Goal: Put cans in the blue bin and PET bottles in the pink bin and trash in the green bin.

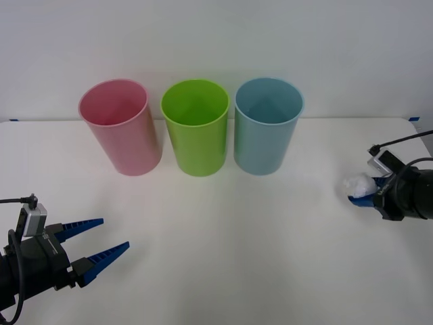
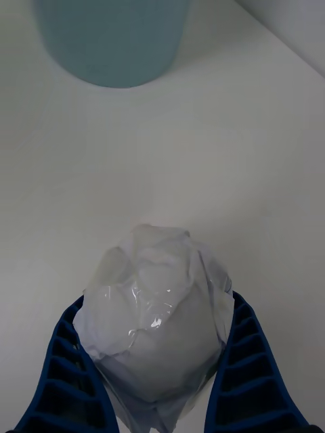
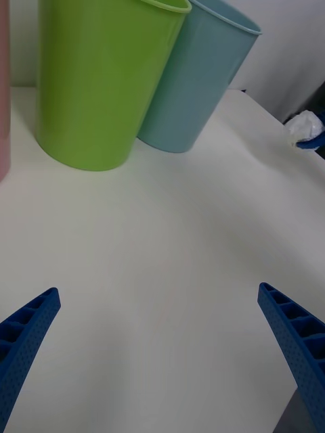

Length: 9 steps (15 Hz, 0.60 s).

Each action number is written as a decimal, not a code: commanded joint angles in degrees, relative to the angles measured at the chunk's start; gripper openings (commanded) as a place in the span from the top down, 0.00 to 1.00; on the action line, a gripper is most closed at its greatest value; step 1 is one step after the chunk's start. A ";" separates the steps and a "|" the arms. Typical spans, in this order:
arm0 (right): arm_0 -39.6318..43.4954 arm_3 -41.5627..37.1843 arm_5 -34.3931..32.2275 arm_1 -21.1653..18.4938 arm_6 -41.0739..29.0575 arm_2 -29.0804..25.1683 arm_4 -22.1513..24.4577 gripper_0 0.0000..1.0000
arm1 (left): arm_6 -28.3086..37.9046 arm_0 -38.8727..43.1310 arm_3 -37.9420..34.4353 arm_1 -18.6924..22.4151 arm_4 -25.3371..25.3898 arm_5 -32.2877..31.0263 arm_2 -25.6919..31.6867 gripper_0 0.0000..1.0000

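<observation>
Three tall plastic bins stand in a row at the far side of the white table point(image 1: 223, 257): the pink bin point(image 1: 120, 127) on the left, the green bin point(image 1: 196, 127) in the middle and the blue bin point(image 1: 267, 126) on the right. Each is smooth, cup-shaped, round-rimmed and tapers a little toward its base. The green and blue bins stand just beside each other, almost touching at the rims; the pink one leans slightly away to the left.

Off to the right, well apart from the blue bin, the right gripper point(image 1: 365, 190) pinches the trash point(image 2: 157, 318), a wrinkly ball of whitish translucent film with glossy creases. Its ribbed blue fingers point(image 2: 249, 365) press in on both sides of the ball. Bare tabletop lies between the ball and the blue bin.

At the near left, the left gripper point(image 1: 93, 241) is held well above the table with its blue fingers spread wide and nothing between them, pointing toward the bins.
</observation>
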 commanded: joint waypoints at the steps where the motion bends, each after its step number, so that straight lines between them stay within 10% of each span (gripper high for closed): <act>1: 5.12 -5.55 -0.71 -0.10 0.37 -2.48 -3.00 1.00 | 0.00 0.00 0.00 0.00 0.00 0.00 0.00 0.00; 9: 26.39 -21.55 -0.71 -0.10 3.45 -12.85 -18.65 1.00 | 0.00 0.00 0.00 0.00 0.00 0.00 0.00 0.00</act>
